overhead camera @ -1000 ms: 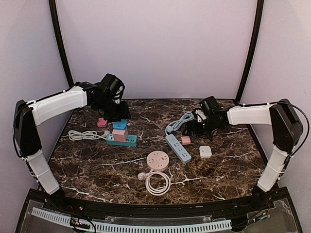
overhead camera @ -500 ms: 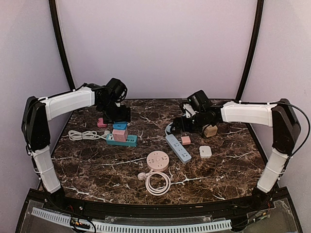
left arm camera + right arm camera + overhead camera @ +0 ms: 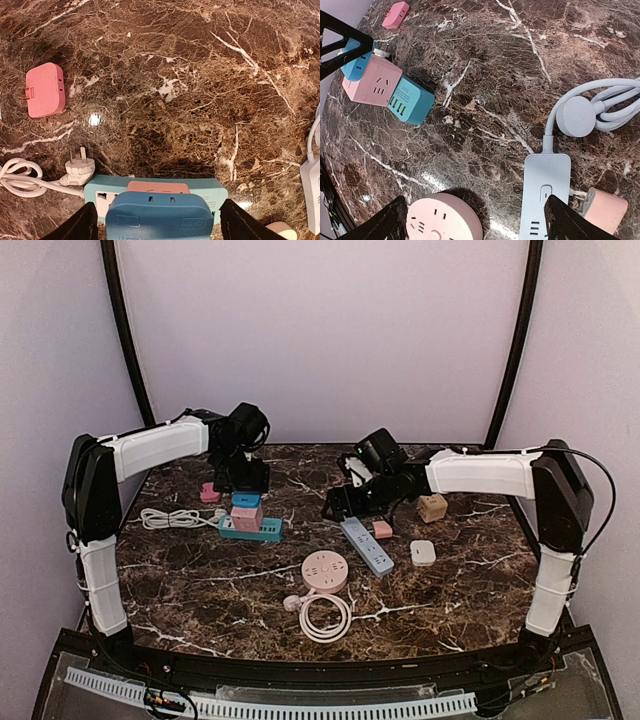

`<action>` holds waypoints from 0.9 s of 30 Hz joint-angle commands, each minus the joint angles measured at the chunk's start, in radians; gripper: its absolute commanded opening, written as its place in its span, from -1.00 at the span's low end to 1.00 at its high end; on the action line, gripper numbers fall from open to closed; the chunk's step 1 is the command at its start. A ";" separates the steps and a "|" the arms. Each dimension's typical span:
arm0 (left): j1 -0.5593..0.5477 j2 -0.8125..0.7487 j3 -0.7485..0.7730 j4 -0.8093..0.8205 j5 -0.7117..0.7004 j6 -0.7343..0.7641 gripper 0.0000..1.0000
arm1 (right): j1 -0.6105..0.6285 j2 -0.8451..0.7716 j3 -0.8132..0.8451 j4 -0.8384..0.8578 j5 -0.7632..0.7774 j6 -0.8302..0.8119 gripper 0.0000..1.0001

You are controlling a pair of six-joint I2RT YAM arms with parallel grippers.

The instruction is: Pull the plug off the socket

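A teal power strip (image 3: 250,530) lies at the left with a pink cube adaptor (image 3: 246,517) and a blue adaptor (image 3: 246,499) plugged into it. My left gripper (image 3: 243,480) hovers just behind them. In the left wrist view it (image 3: 159,227) is open, its fingers (image 3: 75,227) wide on either side of the blue adaptor (image 3: 159,215), not touching. The pink adaptor (image 3: 158,187) and teal strip (image 3: 212,192) lie beyond. My right gripper (image 3: 340,502) is open and empty above bare table, between the teal strip (image 3: 412,102) and a grey-blue strip (image 3: 545,195).
A small pink plug lies beside the grey-blue strip (image 3: 367,545). A round pink socket (image 3: 325,570) with a coiled white cable (image 3: 322,618) lies in front. A tan cube (image 3: 432,507), a white adaptor (image 3: 423,552), a loose pink adaptor (image 3: 209,492) and a white cord (image 3: 170,518) also lie about.
My right arm has swung left, from beside the grey-blue strip toward the table's middle, uncovering the tan cube. My left gripper has moved down over the teal strip.
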 commanded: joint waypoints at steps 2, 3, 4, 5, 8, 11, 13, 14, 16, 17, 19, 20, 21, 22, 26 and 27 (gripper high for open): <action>-0.001 0.005 -0.007 -0.047 -0.015 -0.007 0.66 | 0.016 0.030 0.043 0.005 -0.011 -0.020 0.83; -0.002 0.006 -0.010 -0.045 -0.012 -0.009 0.65 | 0.018 0.031 0.042 0.004 -0.011 -0.021 0.83; -0.002 0.007 -0.013 -0.041 -0.010 -0.010 0.63 | 0.018 0.031 0.042 0.004 -0.011 -0.022 0.83; -0.002 0.007 -0.013 -0.039 -0.002 -0.013 0.62 | 0.017 0.031 0.040 0.005 -0.011 -0.022 0.83; -0.004 0.011 -0.019 -0.034 0.014 -0.018 0.51 | 0.018 0.031 0.039 0.004 -0.012 -0.023 0.83; -0.010 0.016 -0.021 -0.031 0.014 -0.019 0.42 | 0.017 0.031 0.041 0.005 -0.016 -0.024 0.83; -0.020 0.018 -0.017 -0.023 0.015 -0.015 0.36 | 0.018 0.031 0.044 0.003 -0.015 -0.025 0.83; -0.027 0.017 -0.011 -0.020 0.024 -0.009 0.31 | 0.019 0.030 0.045 0.001 -0.015 -0.025 0.83; -0.046 0.018 0.000 -0.006 0.035 0.010 0.23 | 0.018 0.029 0.046 -0.002 -0.014 -0.027 0.83; -0.054 0.018 0.004 0.009 0.038 0.019 0.21 | 0.017 0.027 0.046 -0.003 -0.013 -0.027 0.83; -0.079 0.017 0.014 0.037 0.057 0.049 0.11 | 0.018 0.026 0.048 -0.004 -0.010 -0.028 0.82; -0.096 0.019 0.018 0.046 0.066 0.064 0.10 | 0.017 0.025 0.048 -0.004 -0.010 -0.028 0.82; -0.102 0.020 0.021 0.062 0.076 0.071 0.07 | 0.017 0.025 0.049 -0.005 -0.009 -0.026 0.82; -0.114 0.021 0.021 0.072 0.097 0.082 0.07 | 0.018 0.023 0.048 -0.005 -0.007 -0.025 0.82; -0.143 0.021 0.017 0.131 0.182 0.122 0.00 | 0.012 0.014 0.040 -0.002 -0.012 -0.015 0.81; -0.148 0.018 0.017 0.153 0.192 0.131 0.00 | 0.010 0.009 0.036 0.003 -0.020 -0.012 0.81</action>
